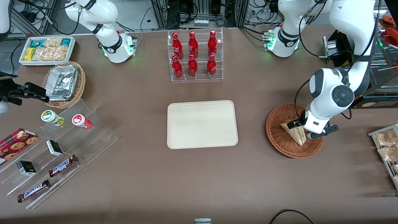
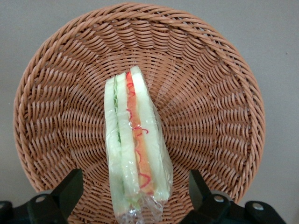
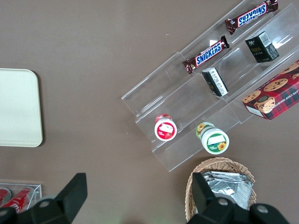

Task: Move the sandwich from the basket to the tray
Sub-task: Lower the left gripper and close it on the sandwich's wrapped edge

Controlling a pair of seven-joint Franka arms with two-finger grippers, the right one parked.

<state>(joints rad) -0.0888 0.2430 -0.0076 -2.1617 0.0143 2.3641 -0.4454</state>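
The sandwich [image 1: 295,132], a plastic-wrapped wedge of white bread with orange-red and green filling, lies in the round brown wicker basket [image 1: 276,137] toward the working arm's end of the table. My left gripper [image 1: 301,130] is low over the basket, open, with one finger on each side of the sandwich and a gap to each. The left wrist view shows the sandwich [image 2: 135,140] standing on edge in the basket [image 2: 210,93], between the spread fingers of the gripper [image 2: 133,186]. The cream-beige tray [image 1: 202,124] lies bare at the table's middle.
A clear rack of red bottles [image 1: 196,56] stands farther from the camera than the tray. A wire rack of snack packets [image 1: 385,146] sits at the working arm's table edge. A clear stepped display [image 1: 62,146], a foil-tray basket [image 1: 63,84] and a white snack tub [image 1: 46,49] lie toward the parked arm's end.
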